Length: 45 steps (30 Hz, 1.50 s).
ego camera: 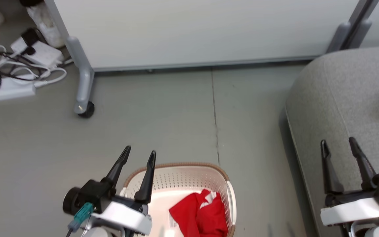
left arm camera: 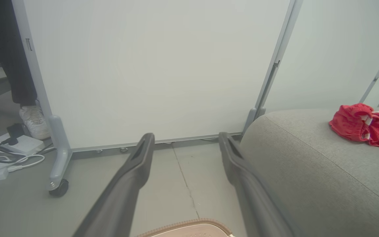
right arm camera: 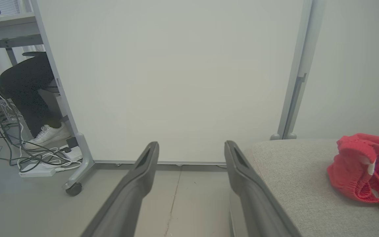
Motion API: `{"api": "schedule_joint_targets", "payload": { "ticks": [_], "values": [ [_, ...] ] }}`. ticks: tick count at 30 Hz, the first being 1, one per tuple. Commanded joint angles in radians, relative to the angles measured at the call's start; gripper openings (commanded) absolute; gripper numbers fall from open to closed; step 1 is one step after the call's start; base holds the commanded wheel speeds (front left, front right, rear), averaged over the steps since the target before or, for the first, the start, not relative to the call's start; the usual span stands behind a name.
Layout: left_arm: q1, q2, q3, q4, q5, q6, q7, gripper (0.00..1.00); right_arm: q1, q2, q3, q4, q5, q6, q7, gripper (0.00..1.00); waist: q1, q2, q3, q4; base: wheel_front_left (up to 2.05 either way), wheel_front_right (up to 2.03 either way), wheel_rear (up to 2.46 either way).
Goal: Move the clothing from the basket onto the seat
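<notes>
One basket (ego camera: pixel 176 165) stands on the floor (ego camera: pixel 160 115) beside one grey seat (ego camera: pixel 341 92). Two red garments show: one garment (ego camera: pixel 199 214) against the basket's right wall, the other garment (left arm camera: pixel 364 126) on the seat's top. The left gripper (ego camera: pixel 140 151) hangs over the basket's left rim and the right gripper (ego camera: pixel 337 141) over the seat's near edge, both spread and empty.

I'm seeing soft red knit clothing (ego camera: pixel 201 215) in a smooth, perforated cream plastic basket (ego camera: pixel 183 179) with a woven-look brown rim, a grey seat (ego camera: pixel 341 98) in coarse matt fabric, a smooth matt grey floor (ego camera: pixel 163 112), and a matt white partition (ego camera: pixel 192 29) on satin metal legs.
</notes>
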Motion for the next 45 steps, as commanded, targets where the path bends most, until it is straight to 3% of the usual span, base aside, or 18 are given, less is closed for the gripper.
{"api": "schedule_joint_targets", "payload": {
  "ticks": [1, 15, 24, 34, 45],
  "values": [
    [-0.038, 0.004, -0.009, 0.003, 0.007, -0.006, 0.000, 1.00, -0.021, -0.003, -0.014, -0.011, -0.005, 0.000, -0.001, 1.00, 0.0000, 0.0000, 0.068, -0.019, 0.00, 0.00, 0.00],
    [-0.265, 0.004, -0.125, 0.186, 0.112, -0.033, -0.001, 1.00, -0.134, 0.002, -0.066, -0.077, -0.015, 0.000, -0.001, 1.00, 0.0000, 0.0000, 0.400, -0.109, 0.00, 0.00, 0.00],
    [-0.471, 0.009, -0.243, 0.547, 0.244, -0.048, -0.001, 1.00, -0.186, 0.006, -0.056, -0.118, -0.007, 0.000, -0.001, 1.00, 0.0000, 0.0000, 0.582, -0.173, 0.00, 0.00, 0.00],
    [-0.657, 0.012, -0.474, 0.839, 0.110, -0.054, -0.001, 1.00, -0.227, 0.007, -0.010, -0.129, 0.013, 0.000, 0.000, 1.00, 0.0000, 0.0000, 0.710, -0.235, 0.00, 0.00, 0.00],
    [-0.824, 0.028, -0.641, 0.999, -0.029, -0.055, 0.019, 1.00, -0.279, 0.007, 0.043, -0.137, 0.006, 0.000, -0.001, 1.00, 0.0000, 0.0000, 0.822, -0.286, 0.00, 0.00, 0.00]
  ]
}}
